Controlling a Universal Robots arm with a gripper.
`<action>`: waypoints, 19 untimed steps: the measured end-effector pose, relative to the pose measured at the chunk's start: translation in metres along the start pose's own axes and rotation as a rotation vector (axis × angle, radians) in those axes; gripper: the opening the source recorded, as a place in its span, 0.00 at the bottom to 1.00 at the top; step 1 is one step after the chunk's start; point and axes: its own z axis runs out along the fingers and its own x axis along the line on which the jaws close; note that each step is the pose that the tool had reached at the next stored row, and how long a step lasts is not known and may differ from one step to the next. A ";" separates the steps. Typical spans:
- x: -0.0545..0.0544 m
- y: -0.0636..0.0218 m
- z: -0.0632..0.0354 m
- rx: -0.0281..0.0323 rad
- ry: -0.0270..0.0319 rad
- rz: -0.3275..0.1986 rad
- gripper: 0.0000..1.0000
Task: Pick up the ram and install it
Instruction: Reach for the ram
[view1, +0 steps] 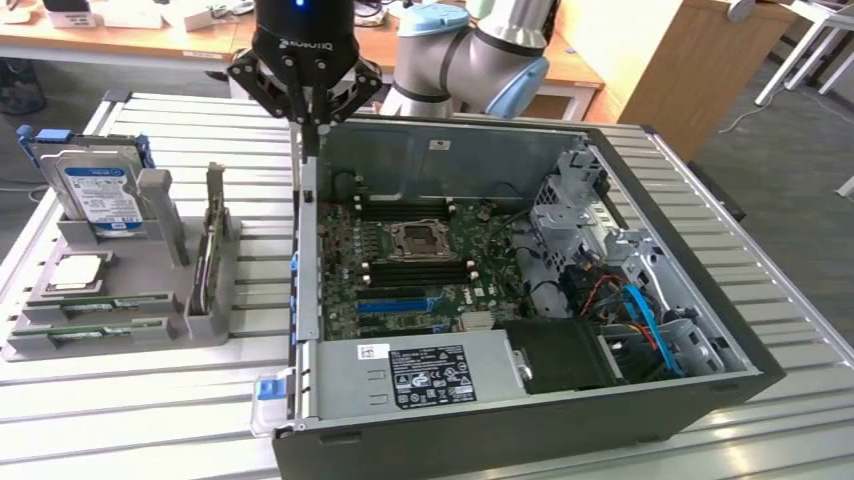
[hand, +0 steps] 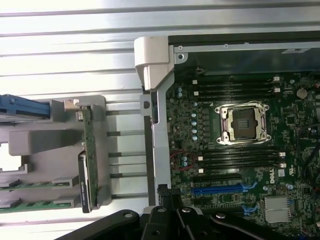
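the black pincer (view1: 310, 128) hangs shut and empty, upper centre. the slim green ram stick (hand: 90, 140) stands on edge in the grey plastic rack (view1: 80, 348), exterior view's left. it looks light, stiff and fragile, probably best pinched mid-length by its top edge.

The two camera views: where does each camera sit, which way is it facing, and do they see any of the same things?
Exterior view: off the arm, raised above the table, looking down at an angle on the open computer case and the grey parts holder; the arm and its closed claw show.
Wrist view: on the wrist, looking down past the claw at the motherboard and the holder.
Shared: the processor socket, the blue slot, the holder and the claw.
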 end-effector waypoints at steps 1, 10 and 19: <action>0.002 -0.0001 0.0000 0.0000 0.0003 0.000 0.11; 0.019 -0.0009 0.0005 0.0002 0.0030 0.001 0.11; 0.037 -0.0014 0.0010 0.0005 0.0062 0.001 0.11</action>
